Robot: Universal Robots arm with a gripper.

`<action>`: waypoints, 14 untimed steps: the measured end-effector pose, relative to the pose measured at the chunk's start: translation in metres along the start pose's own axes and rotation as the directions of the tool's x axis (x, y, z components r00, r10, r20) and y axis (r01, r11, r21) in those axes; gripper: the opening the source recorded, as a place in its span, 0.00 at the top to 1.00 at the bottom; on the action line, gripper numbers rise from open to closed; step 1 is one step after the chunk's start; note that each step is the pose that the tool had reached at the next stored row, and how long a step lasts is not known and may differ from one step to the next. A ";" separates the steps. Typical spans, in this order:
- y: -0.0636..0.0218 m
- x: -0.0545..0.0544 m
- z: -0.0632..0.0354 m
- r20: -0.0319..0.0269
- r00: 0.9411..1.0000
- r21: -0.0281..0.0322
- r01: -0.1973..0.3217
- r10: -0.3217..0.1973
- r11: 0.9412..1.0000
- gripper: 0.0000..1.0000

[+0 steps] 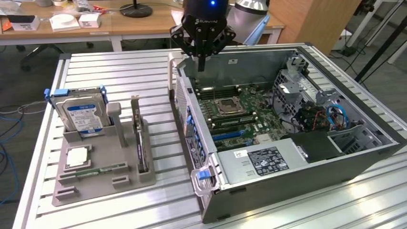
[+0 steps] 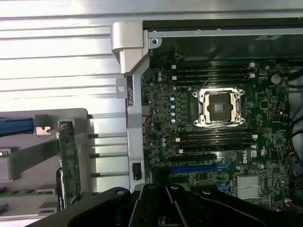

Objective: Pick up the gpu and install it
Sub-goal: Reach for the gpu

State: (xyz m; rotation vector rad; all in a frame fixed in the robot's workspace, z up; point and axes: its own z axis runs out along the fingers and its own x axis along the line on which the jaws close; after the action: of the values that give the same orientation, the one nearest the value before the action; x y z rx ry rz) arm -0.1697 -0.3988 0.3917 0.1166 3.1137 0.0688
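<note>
Slatted aluminium table [image 1: 127, 71]; Robotiq-marked end effector [image 1: 201, 67] pinched together, empty, above PC case [image 1: 305, 176]; gpu [image 1: 141, 143] in holder [image 1: 95, 177].

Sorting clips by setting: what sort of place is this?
Probably a robotics lab or workshop: an open computer case on a slatted metal table, a parts holder beside it, and office desks behind.

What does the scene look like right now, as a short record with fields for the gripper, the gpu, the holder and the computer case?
gripper: jaws shut, holding nothing, above the computer case near its wall on the holder's side
gpu: standing on edge in the gray holder, outside the case, untouched
hard drive: upright in the same holder
computer case: open, motherboard exposed
task status: gpu not yet picked up
</note>
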 end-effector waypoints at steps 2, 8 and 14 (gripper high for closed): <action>-0.0001 0.001 0.0000 0.000 1.000 0.000 0.000 0.000 1.000 0.89; -0.0003 0.004 0.0000 0.000 1.000 0.000 0.000 0.000 1.000 0.89; -0.0004 0.005 0.0002 0.000 1.000 0.000 0.000 0.000 1.000 0.89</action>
State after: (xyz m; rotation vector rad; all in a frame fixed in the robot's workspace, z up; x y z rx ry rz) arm -0.1746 -0.3988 0.3914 0.1168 3.1136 0.0689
